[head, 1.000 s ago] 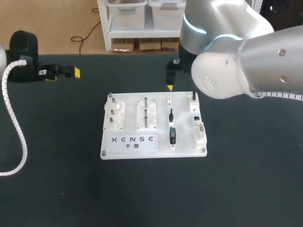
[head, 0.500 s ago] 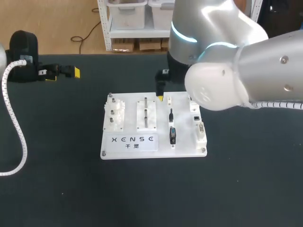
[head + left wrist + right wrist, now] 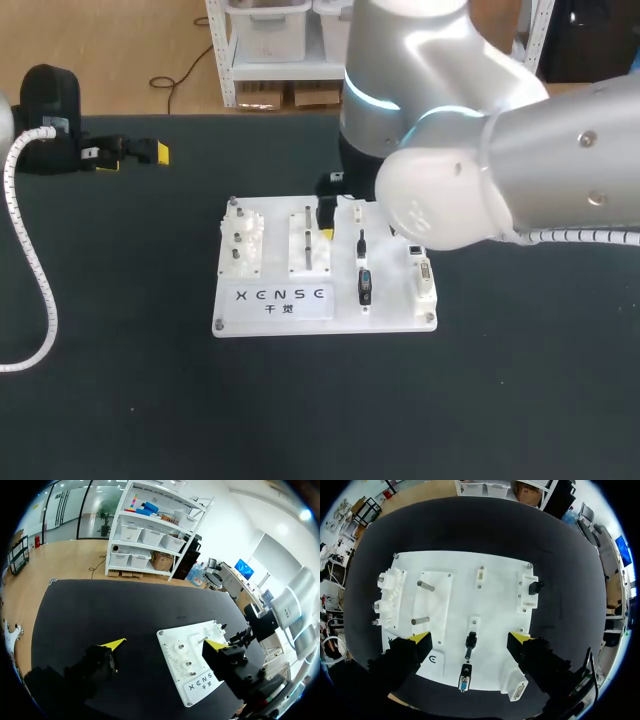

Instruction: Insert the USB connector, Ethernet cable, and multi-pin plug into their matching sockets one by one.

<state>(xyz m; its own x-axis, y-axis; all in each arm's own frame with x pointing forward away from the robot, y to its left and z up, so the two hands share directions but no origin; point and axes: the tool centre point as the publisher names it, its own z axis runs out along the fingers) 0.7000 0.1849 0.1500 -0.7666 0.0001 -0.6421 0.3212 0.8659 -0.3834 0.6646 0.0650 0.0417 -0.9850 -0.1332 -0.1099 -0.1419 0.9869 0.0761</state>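
Note:
The white socket board (image 3: 270, 312) lies mid-table. On its centre strip rest a small black USB connector (image 3: 361, 243) (image 3: 469, 643) and, nearer the front, the blue-faced multi-pin plug (image 3: 365, 285) (image 3: 464, 683). A black plug (image 3: 535, 587) sits by the socket block (image 3: 424, 275) on the board's right edge. My right gripper (image 3: 328, 215) (image 3: 470, 637) hangs open above the board, its yellow tips on either side of the USB connector and well clear of it. My left gripper (image 3: 133, 155) (image 3: 165, 643) stands open and empty over the table's far left.
Two upright metal pegs (image 3: 422, 586) and a gear block (image 3: 242, 240) occupy the board's left half. My right arm's large body (image 3: 480, 170) hides the board's back right corner in the head view. Bare black tabletop (image 3: 320, 400) surrounds the board.
My right arm has swung left and forward, carrying its open gripper from behind the board's back edge to over the board. The left arm has stayed put.

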